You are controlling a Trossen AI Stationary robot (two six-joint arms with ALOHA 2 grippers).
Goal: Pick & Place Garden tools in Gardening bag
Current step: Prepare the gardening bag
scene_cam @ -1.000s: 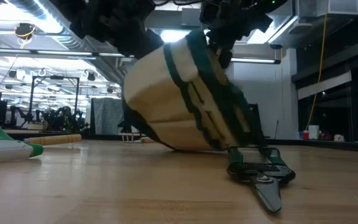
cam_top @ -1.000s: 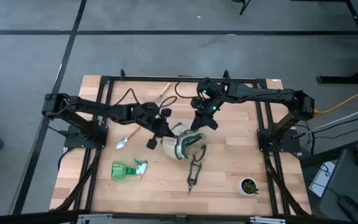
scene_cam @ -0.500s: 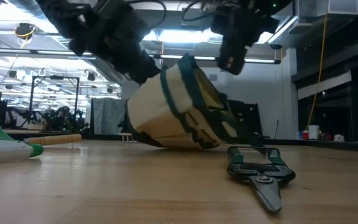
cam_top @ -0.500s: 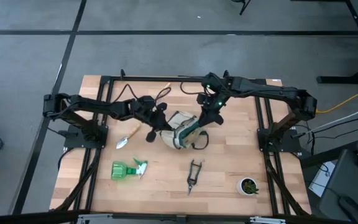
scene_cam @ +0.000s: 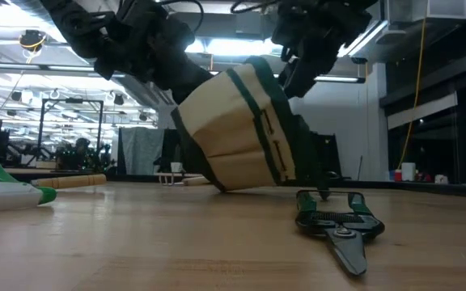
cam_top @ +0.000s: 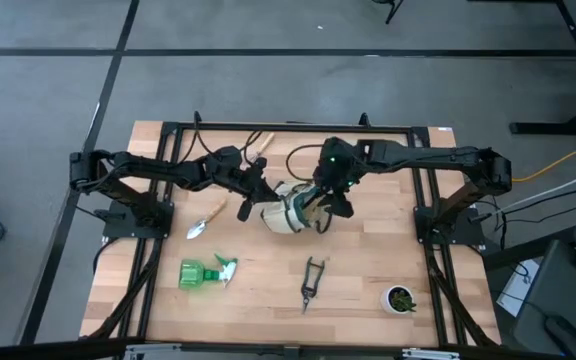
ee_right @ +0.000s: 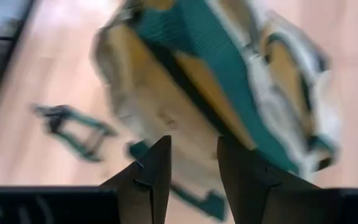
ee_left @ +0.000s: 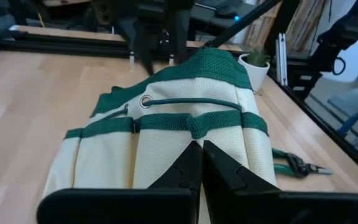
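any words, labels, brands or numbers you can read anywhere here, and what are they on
None can be read.
Bag: plain cream canvas with green trim, no print showing.
Spray bottle: no label legible.
Shears: no marking visible.
Pot: too small to tell.
Room behind the table, low view: nothing there is readable.

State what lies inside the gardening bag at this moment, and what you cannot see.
Nothing shows inside the gardening bag; it lies tipped and its interior is mostly hidden. Trowel, spray bottle and pruning shears lie outside on the table.
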